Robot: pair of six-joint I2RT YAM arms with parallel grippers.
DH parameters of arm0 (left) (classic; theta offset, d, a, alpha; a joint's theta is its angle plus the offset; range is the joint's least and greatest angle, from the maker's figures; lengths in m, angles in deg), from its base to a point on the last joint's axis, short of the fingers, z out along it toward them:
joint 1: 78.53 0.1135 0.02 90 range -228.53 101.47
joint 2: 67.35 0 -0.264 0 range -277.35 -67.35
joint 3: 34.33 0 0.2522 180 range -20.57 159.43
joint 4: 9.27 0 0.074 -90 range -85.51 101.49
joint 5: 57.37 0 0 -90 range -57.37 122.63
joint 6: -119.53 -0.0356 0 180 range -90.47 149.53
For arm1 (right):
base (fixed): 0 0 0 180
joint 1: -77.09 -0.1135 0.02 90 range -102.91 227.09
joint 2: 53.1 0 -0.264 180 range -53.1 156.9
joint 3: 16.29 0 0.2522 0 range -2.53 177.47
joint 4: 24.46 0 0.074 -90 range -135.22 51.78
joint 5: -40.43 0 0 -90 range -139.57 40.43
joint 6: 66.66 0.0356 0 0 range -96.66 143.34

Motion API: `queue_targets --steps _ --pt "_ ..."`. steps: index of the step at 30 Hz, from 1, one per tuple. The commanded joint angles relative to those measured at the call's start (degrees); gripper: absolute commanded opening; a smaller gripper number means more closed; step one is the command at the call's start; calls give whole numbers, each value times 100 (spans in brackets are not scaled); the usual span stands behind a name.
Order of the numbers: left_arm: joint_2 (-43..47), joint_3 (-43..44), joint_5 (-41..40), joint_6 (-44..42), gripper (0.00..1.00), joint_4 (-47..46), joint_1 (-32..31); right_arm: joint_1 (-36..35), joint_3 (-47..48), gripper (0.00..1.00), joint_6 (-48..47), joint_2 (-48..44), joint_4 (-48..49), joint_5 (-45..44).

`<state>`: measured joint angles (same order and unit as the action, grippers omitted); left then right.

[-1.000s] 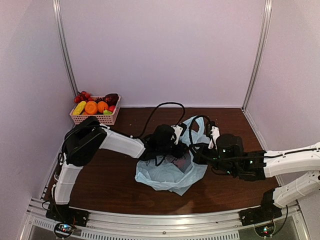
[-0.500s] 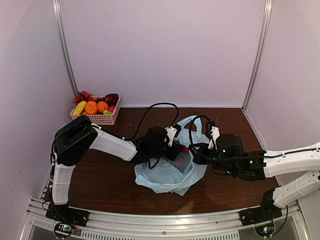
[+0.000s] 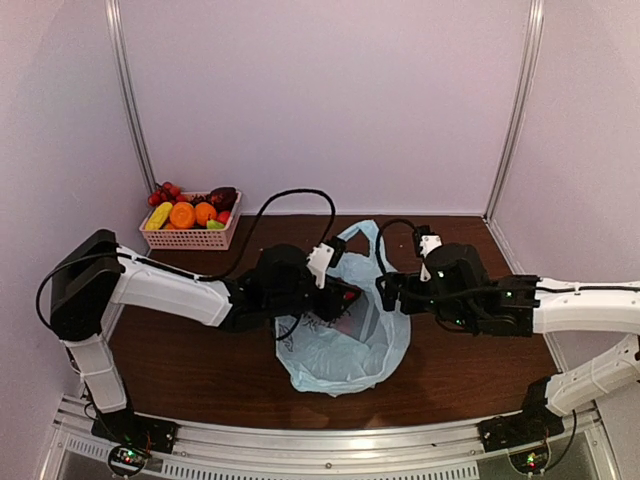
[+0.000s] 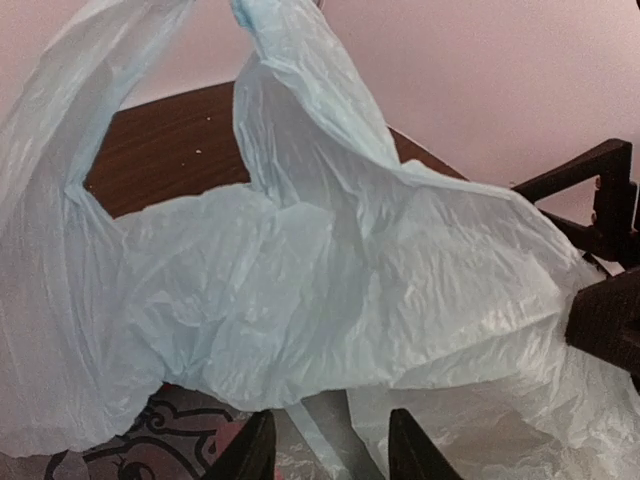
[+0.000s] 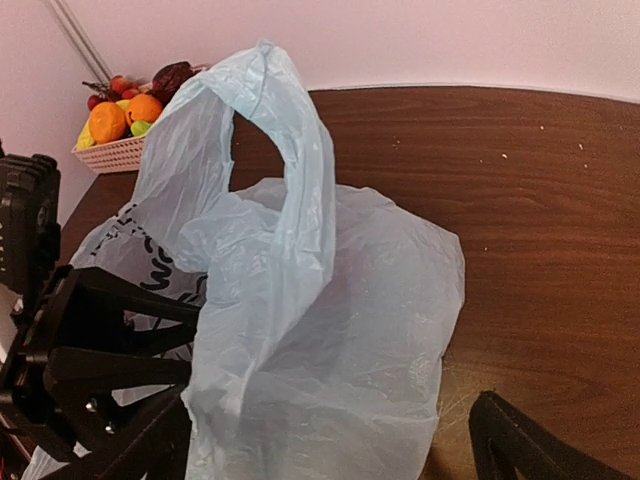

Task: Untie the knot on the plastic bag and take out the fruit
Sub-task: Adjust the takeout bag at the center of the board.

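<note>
Sitting mid-frame in your top view, the plastic bag [image 3: 345, 345] lies crumpled on the wooden table [image 3: 230, 360], one handle loop [image 3: 358, 235] raised. Your right gripper [image 3: 384, 296] at its right edge has jaws spread wide. Your left gripper [image 4: 330, 452] has jaws partly apart at the mouth; you cannot tell whether they pinch anything.

A dark brown wooden tabletop [image 3: 460, 250] sits inside a booth of plain pale lilac walls [image 3: 330, 100], softly and evenly lit. Slim silver metal strips [image 3: 133, 110] run up both back corners. A ribbed aluminium rail [image 3: 320, 440] borders the table's near edge.
</note>
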<state>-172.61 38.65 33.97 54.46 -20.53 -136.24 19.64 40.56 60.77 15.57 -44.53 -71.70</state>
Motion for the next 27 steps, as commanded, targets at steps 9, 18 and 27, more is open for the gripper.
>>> queue_targets --steps 9,18,27 --pt "352 -355 -189 580 40 204 16 1017 2442 99 -2958 1170 -1625 2003" --pt "16 -342 -485 873 50 355 95 2000 4011 99 -3068 3459 -951 4296" --pt "-215 -353 -408 929 47 214 366 2308 4829 79 -3177 5020 -1032 5301"
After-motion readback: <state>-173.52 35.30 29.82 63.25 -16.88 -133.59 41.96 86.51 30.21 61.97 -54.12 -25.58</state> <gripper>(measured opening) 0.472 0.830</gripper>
